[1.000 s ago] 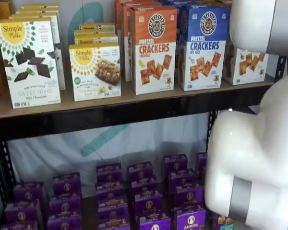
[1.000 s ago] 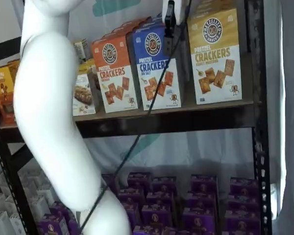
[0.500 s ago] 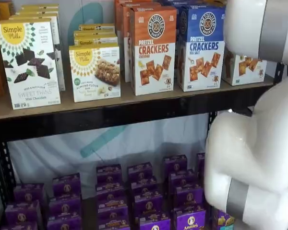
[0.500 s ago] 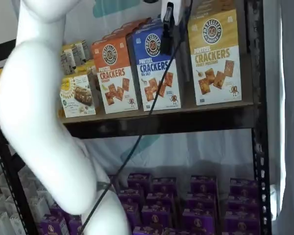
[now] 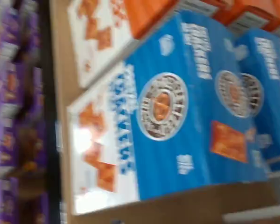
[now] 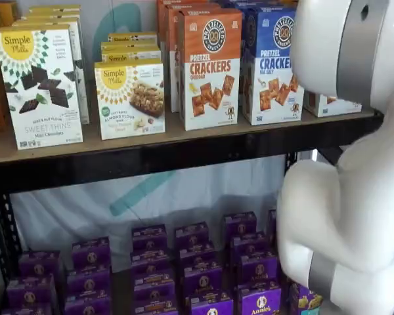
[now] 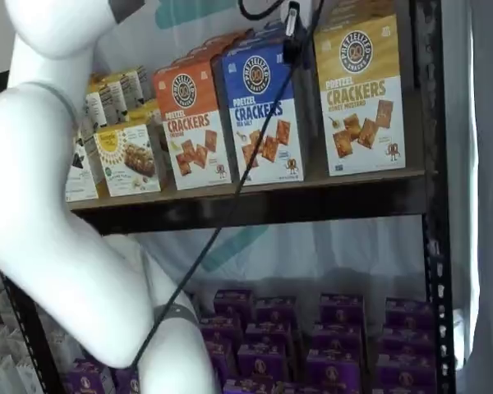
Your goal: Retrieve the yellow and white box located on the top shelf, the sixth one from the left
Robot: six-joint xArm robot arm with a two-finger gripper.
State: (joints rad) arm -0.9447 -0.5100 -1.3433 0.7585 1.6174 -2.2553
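**Operator:** Report the position of the yellow and white box (image 7: 361,98).

**Technician:** It stands upright at the right end of the top shelf (image 7: 255,203), just beside the blue box (image 7: 261,111). In a shelf view the white arm (image 6: 354,59) hides all but its white lower corner (image 6: 331,104). Half a second ago more of that corner showed, and the arm now also covers the blue box's right edge.

**Operator:** Report the gripper (image 7: 293,37).

**Technician:** It hangs from the top edge of a shelf view, in front of the gap between the blue box and the yellow and white box. It sits higher than a second ago, so less of its black fingers shows. They are seen side-on. The jaws stand at full spread and hold nothing.

**Operator:** Any other change?

**Technician:** The arm's large segment has swung aside, so more of the Simple Mills boxes (image 7: 127,156) is exposed. The wrist view is blurred and filled by the blue box (image 5: 177,116). No box has moved.
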